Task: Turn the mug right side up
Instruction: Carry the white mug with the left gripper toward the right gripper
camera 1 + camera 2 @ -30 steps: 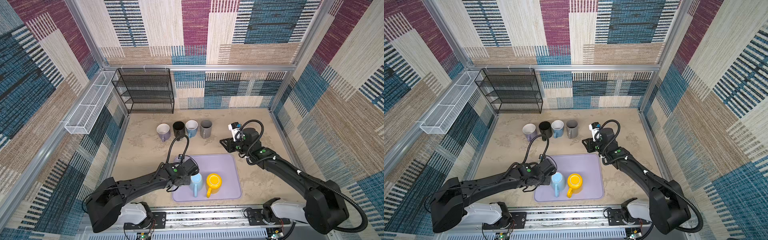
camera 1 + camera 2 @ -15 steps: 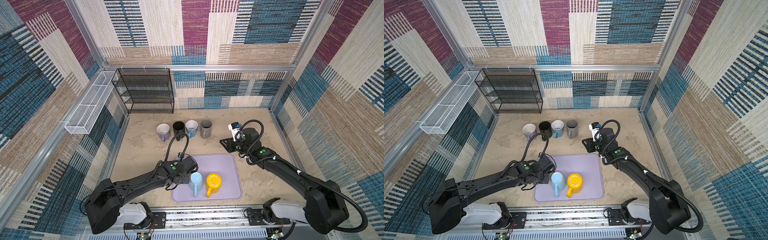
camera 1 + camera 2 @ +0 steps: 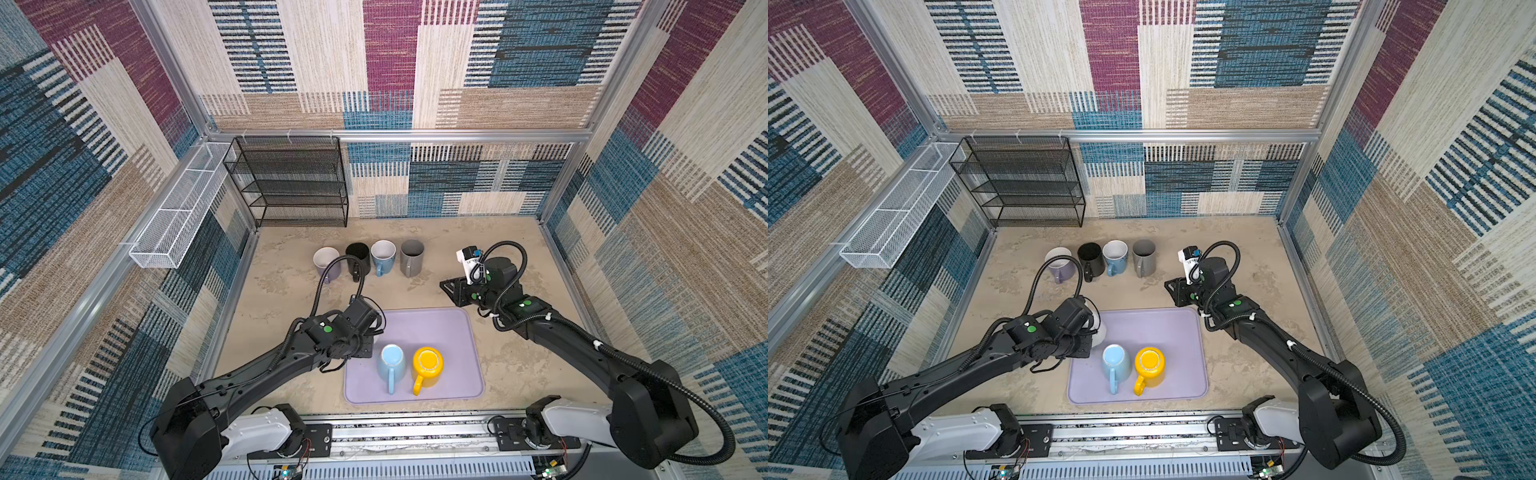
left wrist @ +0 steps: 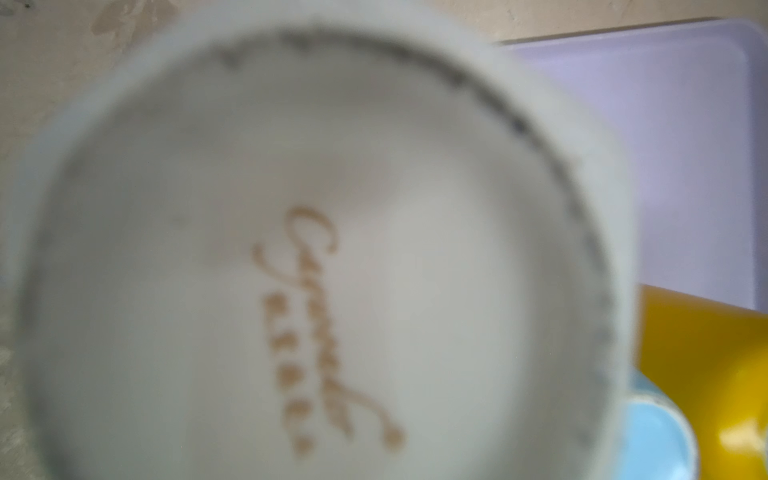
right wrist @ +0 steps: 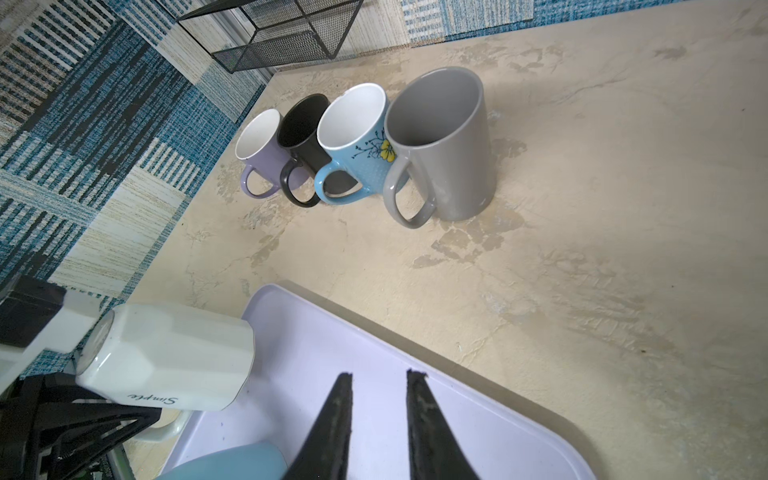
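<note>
Table (image 3: 291, 291): beige, mottled, stone-look, matte. Its near edge is cut off by the rail.

Black mesh rack (image 3: 291, 183) in the far left corner, white wire basket (image 3: 178, 208) on the left wall. Both are open lattice.

Tray (image 3: 432, 328): lilac, smooth, rounded corners. Its left edge is partly covered by the left arm in both top views.

Left gripper (image 3: 1084, 347): tips hidden under its own wrist. It is clamped tight on the white mug (image 5: 166, 357), apparently at the handle, which shows only as a pale loop under the body. The mug is held base-up in the air over the tray's left edge. It is glossy and faceted, with script lettering on the wall, and its mouth points down at the tray. It is clear of the tray. In a top view only a white sliver shows. In the left wrist view its base fills the frame, blurred, the gold script unreadable.

Right gripper (image 5: 378, 415): dark tapered fingers with a narrow gap and nothing between them, near the tray's far right corner.

Beyond the tray is a tight row of upright mugs: tall grey mug (image 3: 412, 255), flowered blue mug (image 3: 383, 255), black mug (image 3: 358, 255), lilac mug (image 3: 327, 262).

On the tray, side by side and apparently base-up: light blue mug (image 3: 391, 361), yellow mug (image 3: 428, 365).
</note>
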